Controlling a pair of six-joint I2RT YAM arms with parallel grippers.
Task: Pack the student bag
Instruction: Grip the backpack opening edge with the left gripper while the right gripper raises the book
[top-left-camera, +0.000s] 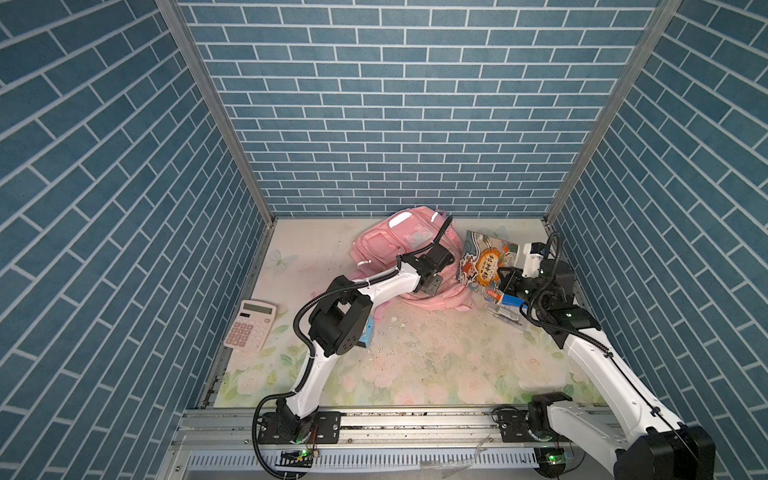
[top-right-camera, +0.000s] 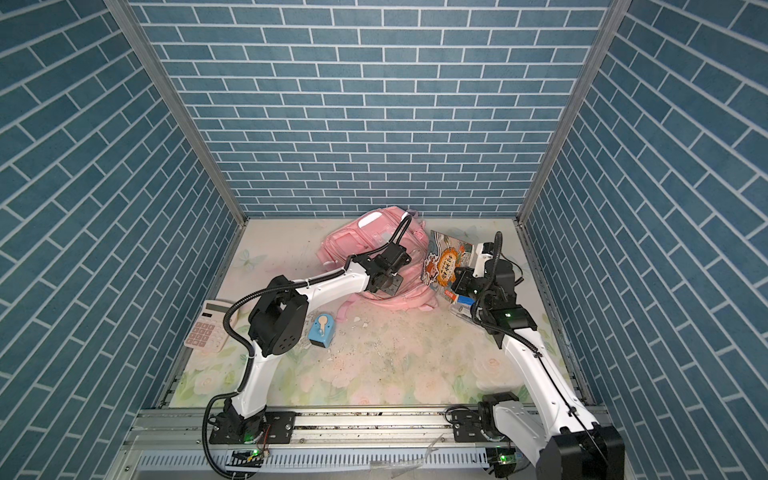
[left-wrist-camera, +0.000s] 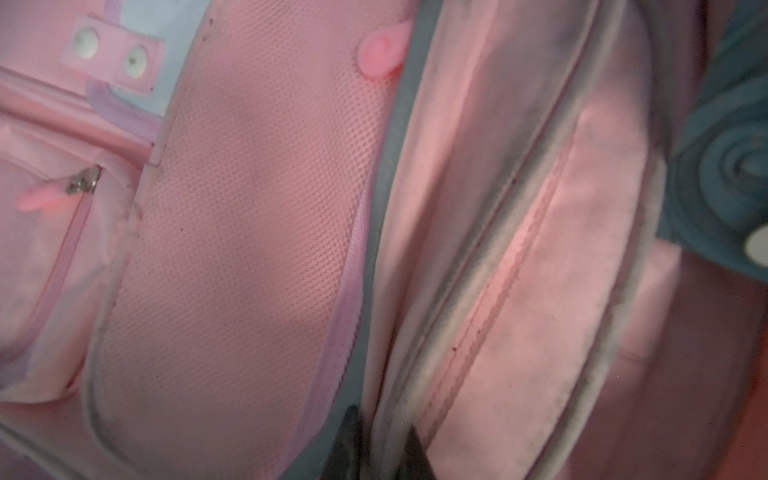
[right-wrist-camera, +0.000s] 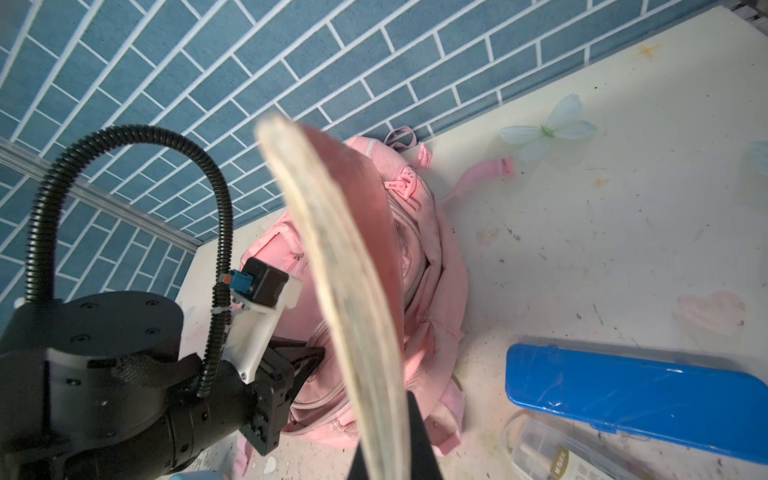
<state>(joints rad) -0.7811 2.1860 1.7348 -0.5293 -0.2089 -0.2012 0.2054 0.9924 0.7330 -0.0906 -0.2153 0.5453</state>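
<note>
Student bag: the student bag lies on the surface at the far middle, close to the back wall; pink, front pockets facing up; a strap trails off along the surface in the right wrist view.
Left gripper: the left gripper is down on the near part of the bag; its jaws are closed, the dark fingers pinching a grey-edged fold of the bag's fabric beside a zip line; pink mesh panel and a small zipped pocket fill the rest of the left wrist view.
Right gripper: the right gripper is clamped on the right edge of a book; the book stands off the surface, tilted, its colourful cover turned up in both top views; seen edge-on and bowed in the right wrist view.
Book and bag: the book is just beside the bag's right side; whether they touch, I cannot tell.
Other items: a blue pencil case and a clear box lie near the right gripper; a calculator sits at the left edge; a blue sharpener stands by the left arm.
</note>
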